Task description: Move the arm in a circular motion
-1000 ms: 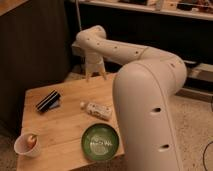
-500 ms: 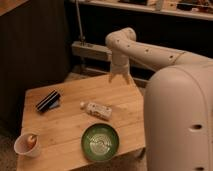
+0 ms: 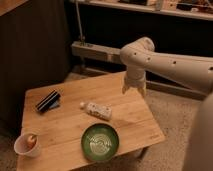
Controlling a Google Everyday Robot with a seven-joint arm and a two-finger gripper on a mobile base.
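The arm (image 3: 170, 64) is a large off-white tube with small dark holes, reaching in from the right edge to a rounded joint at upper centre. From that joint it bends down to the gripper (image 3: 134, 90), whose short pale fingers point downward over the far right part of the wooden table (image 3: 65, 125). The gripper hangs above the tabletop and holds nothing.
On the table lie a small clear bottle (image 3: 97, 109) on its side, a green plate (image 3: 100, 142) near the front edge, a dark striped packet (image 3: 48, 100) at the left and a white cup (image 3: 27, 144) at the front left corner. A shelf unit stands behind.
The arm has swung to the right across the far side of the table, and the gripper now hangs over the table's right end instead of its far middle.
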